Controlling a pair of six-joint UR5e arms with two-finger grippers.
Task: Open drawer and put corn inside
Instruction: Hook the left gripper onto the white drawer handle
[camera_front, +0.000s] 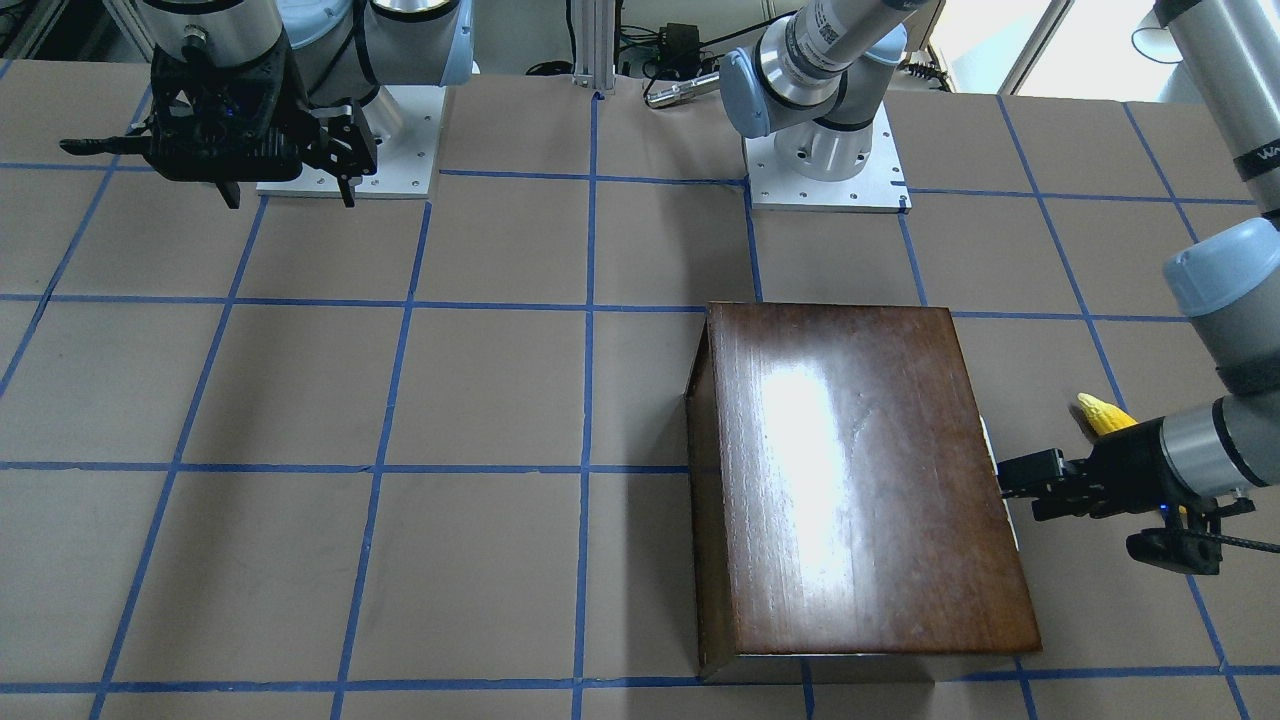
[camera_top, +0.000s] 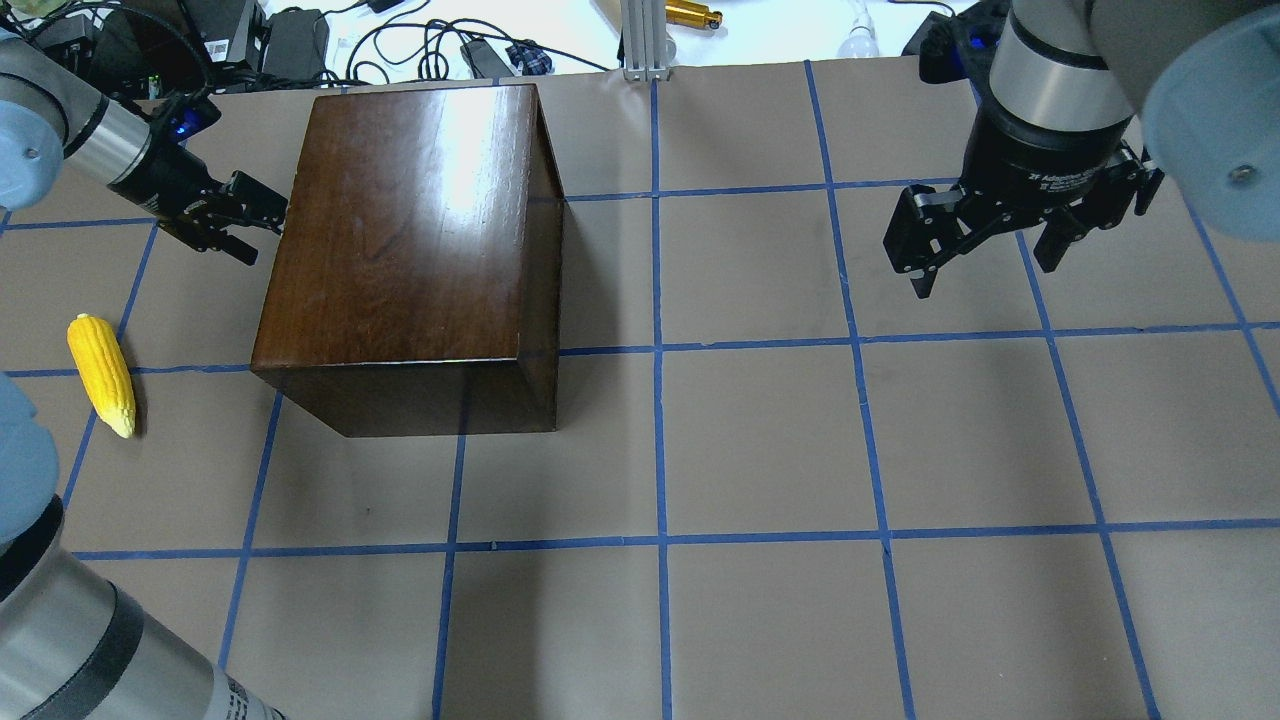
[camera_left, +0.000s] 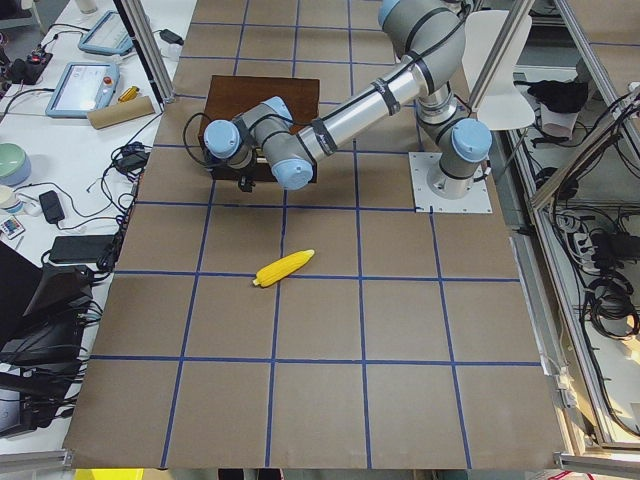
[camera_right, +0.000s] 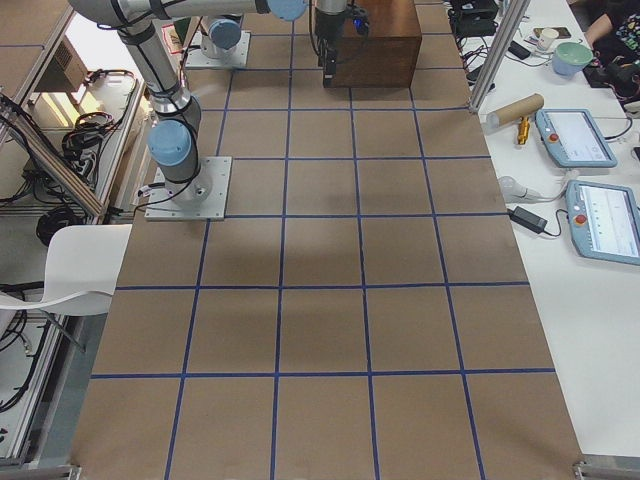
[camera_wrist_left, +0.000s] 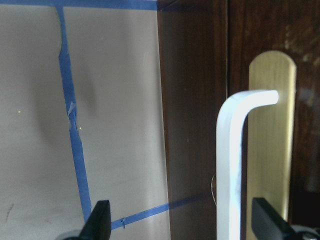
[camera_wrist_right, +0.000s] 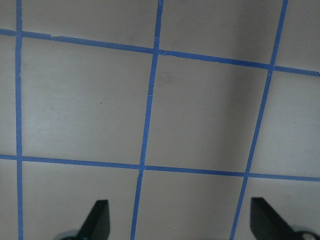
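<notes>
The glossy dark-brown box (camera_top: 410, 220) stands on the table, also in the front view (camera_front: 860, 480). Its drawer is shut; the dark front panel (camera_wrist_left: 195, 100) faces my left gripper and carries a white pull (camera_wrist_left: 232, 165) on a brass plate (camera_wrist_left: 272, 140). My left gripper (camera_top: 250, 215) is open and level with that front. In the left wrist view the pull lies between its fingertips (camera_wrist_left: 100, 220), nearer the right one, untouched. The yellow corn (camera_top: 100, 372) lies on the table beside the left arm, apart from the box. My right gripper (camera_top: 985, 265) hangs open and empty above the table.
The table is brown paper with a blue tape grid (camera_top: 660, 350). Cables and power bricks (camera_top: 300, 40) lie past the far edge behind the box. The arm bases (camera_front: 825, 160) stand on the robot's side. Tablets (camera_right: 575, 135) lie on a side bench.
</notes>
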